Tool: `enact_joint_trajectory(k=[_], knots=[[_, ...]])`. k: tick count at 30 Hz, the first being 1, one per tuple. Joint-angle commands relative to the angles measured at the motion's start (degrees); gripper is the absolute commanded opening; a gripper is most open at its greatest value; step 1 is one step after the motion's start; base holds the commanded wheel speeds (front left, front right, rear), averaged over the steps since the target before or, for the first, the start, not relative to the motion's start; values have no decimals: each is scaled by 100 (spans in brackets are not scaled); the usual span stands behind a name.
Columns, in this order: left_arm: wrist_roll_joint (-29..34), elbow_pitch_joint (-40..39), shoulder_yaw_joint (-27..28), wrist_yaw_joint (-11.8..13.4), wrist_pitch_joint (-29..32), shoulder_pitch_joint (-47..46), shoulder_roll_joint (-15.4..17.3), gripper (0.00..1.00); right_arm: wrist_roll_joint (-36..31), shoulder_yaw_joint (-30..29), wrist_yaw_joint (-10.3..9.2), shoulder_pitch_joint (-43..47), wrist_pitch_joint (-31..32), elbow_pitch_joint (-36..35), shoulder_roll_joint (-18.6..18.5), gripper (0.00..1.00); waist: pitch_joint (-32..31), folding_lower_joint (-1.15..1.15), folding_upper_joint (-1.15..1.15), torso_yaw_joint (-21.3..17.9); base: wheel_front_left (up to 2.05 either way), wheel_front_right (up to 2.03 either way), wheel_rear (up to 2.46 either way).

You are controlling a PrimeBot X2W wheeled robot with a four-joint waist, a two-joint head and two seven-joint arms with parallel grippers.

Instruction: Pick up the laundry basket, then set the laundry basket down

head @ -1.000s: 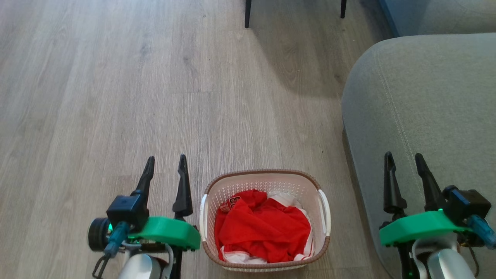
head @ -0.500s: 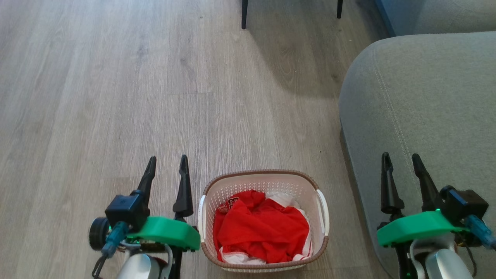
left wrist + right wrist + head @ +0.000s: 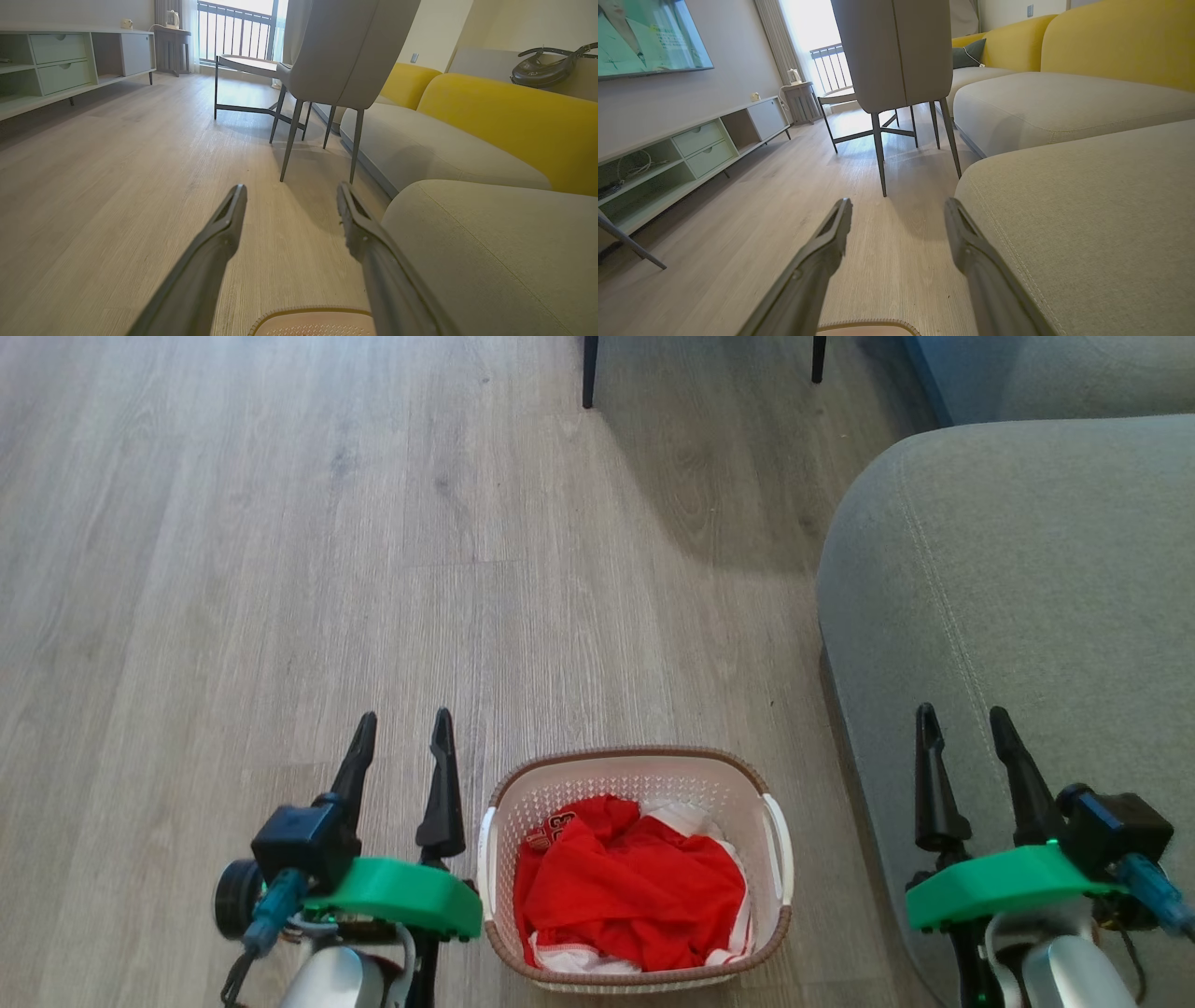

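Note:
The laundry basket (image 3: pixel 635 770), cream-white with a brown rim and white side handles, stands on the wooden floor at the bottom middle of the head view, holding red and white clothes (image 3: pixel 630 891). My left gripper (image 3: pixel 403 728) hangs open just left of the basket, apart from it. Far to the basket's right, my right gripper (image 3: pixel 962 723) is open over the grey sofa cushion. The basket's brown rim (image 3: pixel 308 311) peeks in at the bottom of the left wrist view between my open fingers, and its rim (image 3: pixel 866 323) also edges into the right wrist view.
A grey sofa cushion (image 3: pixel 1018 588) fills the right side, close to the basket. Dark chair legs (image 3: pixel 589 373) stand ahead at the top. The left wrist view has a grey chair (image 3: pixel 341 51), yellow sofa backs (image 3: pixel 504 116) and a low cabinet (image 3: pixel 60 65).
The head camera has shifted slightly, so the whole scene sits a little lower and to the left. Basket and both grippers keep their places relative to each other.

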Motion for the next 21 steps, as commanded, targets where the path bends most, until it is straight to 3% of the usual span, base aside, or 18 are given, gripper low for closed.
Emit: enact_joint_trajectory(k=[1,4,5,9,21], knots=[[-41,-220,199,32,-29,-174,7,100,17,137,40,-133,-70,-177,-7,100,0,0,0,1,0,0,0],[-142,-193,189,-18,-29,-160,7,100,19,141,40,-134,-70,-170,-7,100,1,0,0,2,0,0,0],[-143,1,-1,-10,0,1,0,0,1,6,0,0,0,1,0,0,1,0,0,2,0,0,0],[-172,335,-14,-8,5,134,-1,0,27,46,-1,61,16,349,2,0,0,0,0,1,0,0,0],[-872,376,140,-128,141,89,48,0,726,11,3,1,154,409,-40,0,-4,0,0,-8,0,0,0]])
